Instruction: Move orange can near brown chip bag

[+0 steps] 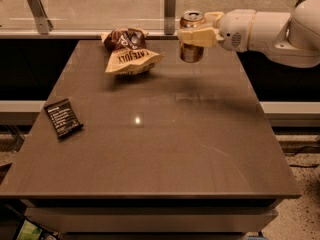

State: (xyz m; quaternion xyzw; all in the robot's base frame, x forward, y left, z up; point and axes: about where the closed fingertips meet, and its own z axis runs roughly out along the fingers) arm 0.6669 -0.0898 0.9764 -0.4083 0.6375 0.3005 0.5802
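The orange can [191, 51] is upright, held above the table's far right part. My gripper [196, 34] is shut on the can, its cream fingers [197, 35] clasping the can's upper half, with the white arm reaching in from the right. The brown chip bag [128, 53] lies at the far middle-left of the table, dark brown on top and cream-yellow with lettering below. The can is to the right of the bag, with a gap between them.
A small flat black packet [63, 118] lies near the table's left edge. The brown table [150, 149] ends at a glass barrier with metal posts [170, 4] behind it. Dark gaps lie to the left and right of the table.
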